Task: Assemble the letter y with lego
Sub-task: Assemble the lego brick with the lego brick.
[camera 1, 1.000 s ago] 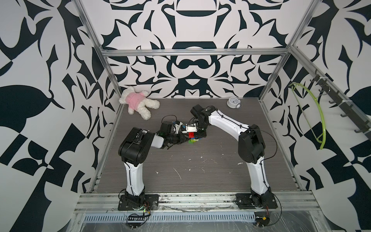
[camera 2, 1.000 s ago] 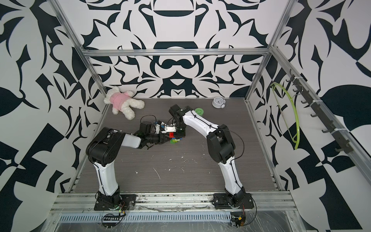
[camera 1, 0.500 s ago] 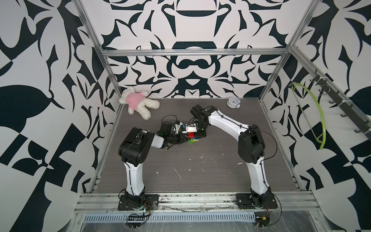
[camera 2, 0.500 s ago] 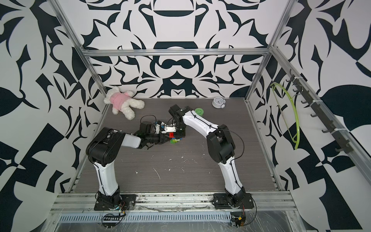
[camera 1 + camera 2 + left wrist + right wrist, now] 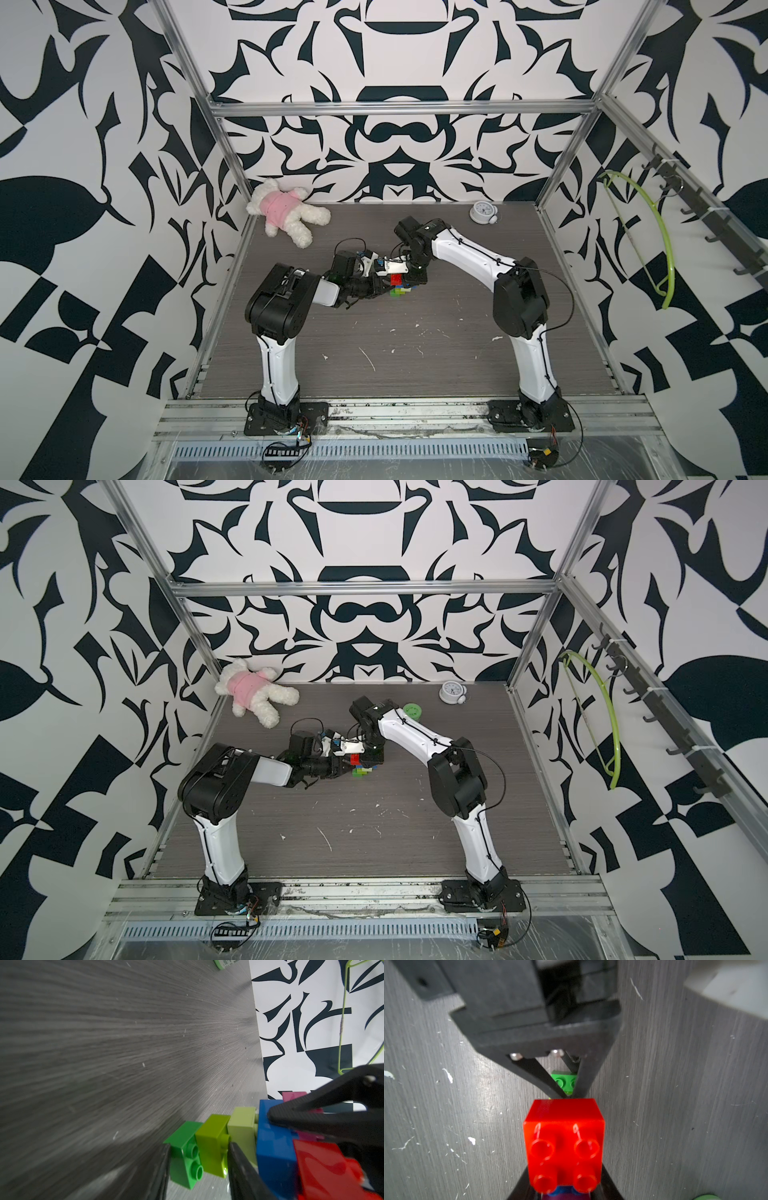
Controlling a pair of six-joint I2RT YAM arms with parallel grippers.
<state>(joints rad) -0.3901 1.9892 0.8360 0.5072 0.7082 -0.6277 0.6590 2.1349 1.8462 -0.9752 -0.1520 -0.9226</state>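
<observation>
Stem of the y (image 5: pixel 274 1147) sits pinched in our left end effector (image 5: pixel 198 1147); our right end effector (image 5: pixel 410 277) is clamped shut on the y's forked end.

**Two arms meet over bricks at mid-desk**

Both arms lean inward over the grey desk (image 5: pixel 374 833). The left pincer (image 5: pixel 345 767) and the right pincer (image 5: pixel 372 757) meet at a small lego stack (image 5: pixel 360 766) of red, blue and green; the grip itself is too small to make out. A plush toy (image 5: pixel 254 692) in pink lies in the far left corner and a small clock (image 5: pixel 452 692) in the far right. A round green tub (image 5: pixel 412 711) sits just behind the right arm. A lime hanger (image 5: pixel 618 754) hangs on the right wall.
</observation>
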